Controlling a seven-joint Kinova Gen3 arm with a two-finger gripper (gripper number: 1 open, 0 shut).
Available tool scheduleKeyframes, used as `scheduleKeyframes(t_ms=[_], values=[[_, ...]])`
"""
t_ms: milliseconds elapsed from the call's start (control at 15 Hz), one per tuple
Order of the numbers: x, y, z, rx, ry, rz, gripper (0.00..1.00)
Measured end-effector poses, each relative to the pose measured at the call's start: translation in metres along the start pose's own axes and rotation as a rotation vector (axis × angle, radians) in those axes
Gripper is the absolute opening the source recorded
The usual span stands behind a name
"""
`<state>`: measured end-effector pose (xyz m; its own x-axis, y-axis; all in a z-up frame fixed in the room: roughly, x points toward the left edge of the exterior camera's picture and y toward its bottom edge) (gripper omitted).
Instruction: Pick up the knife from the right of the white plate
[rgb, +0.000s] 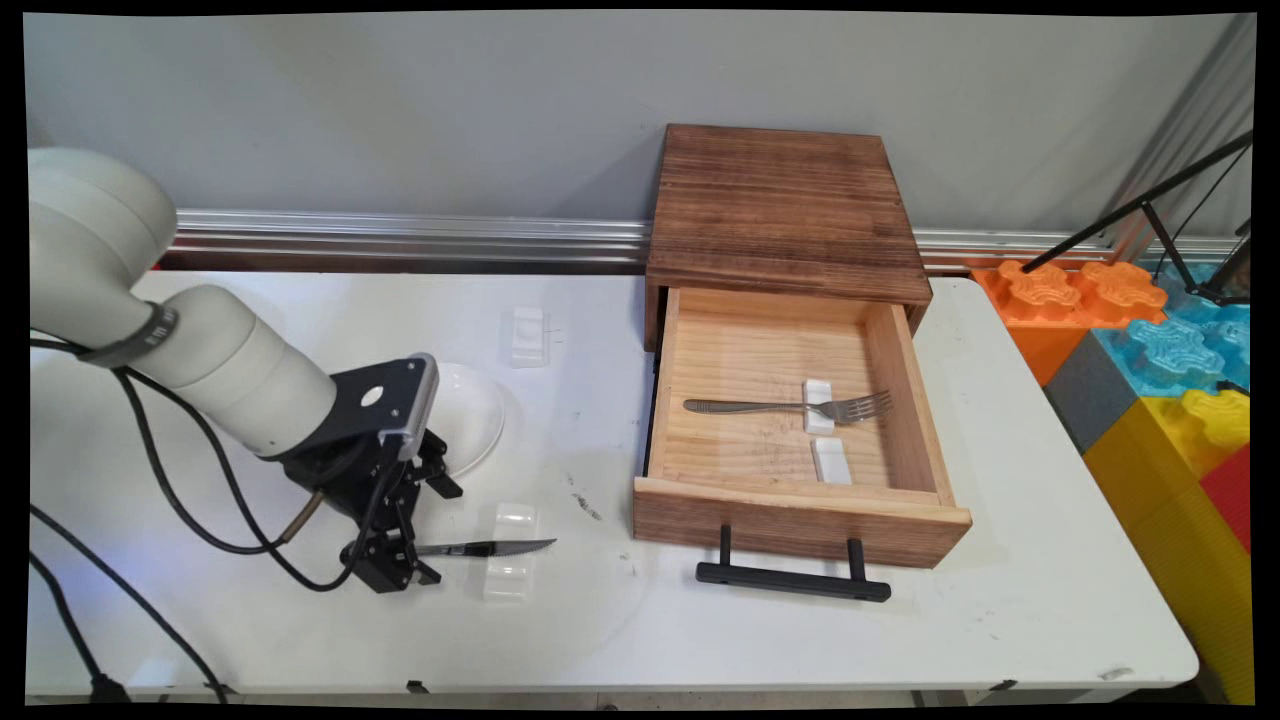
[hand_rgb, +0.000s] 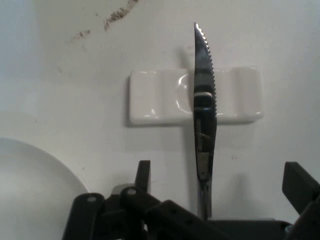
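Knife (hand_rgb: 204, 125): ahead of gripper (hand_rgb: 220, 200), blade across white rest (hand_rgb: 150, 97), plate (hand_rgb: 35, 195) alongside. Stiff, light, slick steel; likely best taken at handle. Whether fingers pinch it: cannot tell.

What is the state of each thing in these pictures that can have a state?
drawer: pulled open.
fork: in the drawer, lying across a white rest.
second white rest: in the drawer, bare.
knife: blade across a white rest on the table.
gripper: open, at the knife's handle.
white plate: bare.
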<state>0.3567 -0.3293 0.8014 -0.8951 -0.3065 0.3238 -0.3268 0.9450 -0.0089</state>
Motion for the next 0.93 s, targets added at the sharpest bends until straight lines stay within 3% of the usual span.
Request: scheduleKeyframes(t_ms=[933], values=[[-0.018, -0.007, 0.027, -0.015, -0.033, 0.022, 1.00]])
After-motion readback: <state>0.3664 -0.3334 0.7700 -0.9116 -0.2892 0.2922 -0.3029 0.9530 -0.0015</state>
